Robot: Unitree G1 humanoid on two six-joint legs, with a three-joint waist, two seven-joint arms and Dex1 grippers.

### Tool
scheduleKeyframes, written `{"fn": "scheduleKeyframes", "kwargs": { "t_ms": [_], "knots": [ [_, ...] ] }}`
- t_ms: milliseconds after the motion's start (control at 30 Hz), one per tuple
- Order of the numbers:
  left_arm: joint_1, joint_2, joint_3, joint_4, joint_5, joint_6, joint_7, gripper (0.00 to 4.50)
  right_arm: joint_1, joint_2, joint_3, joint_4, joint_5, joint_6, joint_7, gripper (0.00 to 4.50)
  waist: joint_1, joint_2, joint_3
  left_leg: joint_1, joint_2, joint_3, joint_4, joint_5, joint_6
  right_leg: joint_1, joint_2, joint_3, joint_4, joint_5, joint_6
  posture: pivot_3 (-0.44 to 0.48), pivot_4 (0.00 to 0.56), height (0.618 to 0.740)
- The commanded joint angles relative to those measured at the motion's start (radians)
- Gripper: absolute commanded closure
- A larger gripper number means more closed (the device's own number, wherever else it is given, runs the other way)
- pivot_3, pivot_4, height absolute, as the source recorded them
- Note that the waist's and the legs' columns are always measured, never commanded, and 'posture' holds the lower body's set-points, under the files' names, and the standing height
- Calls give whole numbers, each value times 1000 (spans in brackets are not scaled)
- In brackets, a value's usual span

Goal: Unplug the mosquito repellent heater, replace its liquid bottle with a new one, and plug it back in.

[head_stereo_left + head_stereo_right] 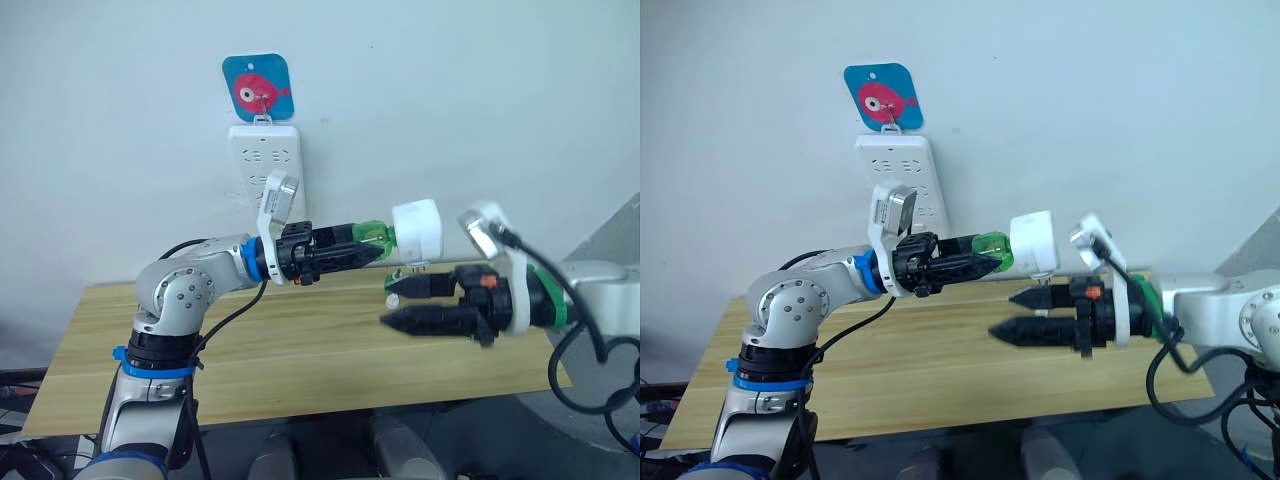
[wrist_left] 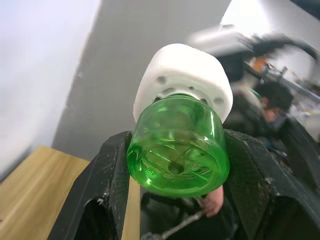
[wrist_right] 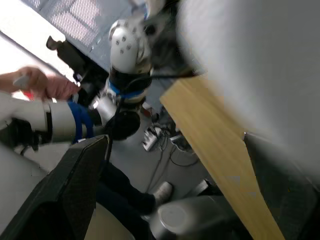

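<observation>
Mosquito repellent heater (image 1: 417, 231) is unplugged and held in the air, out in front of the white power strip (image 1: 265, 160) on the wall and off to its right, above the far edge of the wooden bench (image 1: 300, 350). Green liquid bottle (image 1: 374, 235) is attached to the heater, pointing back toward the left arm.

Left gripper (image 1: 352, 248) is clamped on the green bottle: left wrist view shows a black finger (image 2: 111, 185) on each side of the bottle's base (image 2: 177, 147), white heater body (image 2: 185, 80) beyond it.

Right gripper (image 1: 395, 305) hangs just below and right of the heater, over the bench, fingers spread one above the other with a clear gap, nothing between them. Upper finger tip sits right under the heater; can't tell if it touches.

Power strip hangs under a blue fish hook plate (image 1: 257, 88), sockets bare. A person's hand (image 3: 37, 82) is visible in the right wrist view, behind the robot.
</observation>
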Motion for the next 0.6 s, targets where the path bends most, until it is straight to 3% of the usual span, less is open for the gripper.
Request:
{"fn": "scheduleKeyframes", "kwargs": {
  "t_ms": [33,100,233,467,600],
  "knots": [
    [-24,-11,31,4,-4,-28,12,2102,81,-35,-45,-152,-202,-36,155,169,1,0,0,0,0,0,0,0,0,0,0,-1,0,0,0,-201,96,740],
    [-26,-2,26,7,-9,-21,0,2102,165,-41,-82,-183,-319,-100,261,604,1,0,0,0,0,0,0,0,0,0,0,0,0,0,0,-206,96,740],
    [-24,49,16,0,-43,34,-63,2102,280,-104,-115,-100,-595,-222,407,2023,-2,0,0,0,-1,1,1,0,0,1,0,0,0,0,1,-213,95,740],
    [-28,109,7,-13,-93,116,-136,2102,168,-58,-23,154,-924,-392,493,4488,-29,0,0,1,0,2,5,0,0,2,0,1,1,1,2,-219,92,740],
    [-25,110,8,-21,-106,135,-137,2102,70,14,25,205,-975,-401,530,4500,-35,0,0,1,0,1,7,0,0,2,0,2,1,2,3,-217,92,740]
  ]
}}
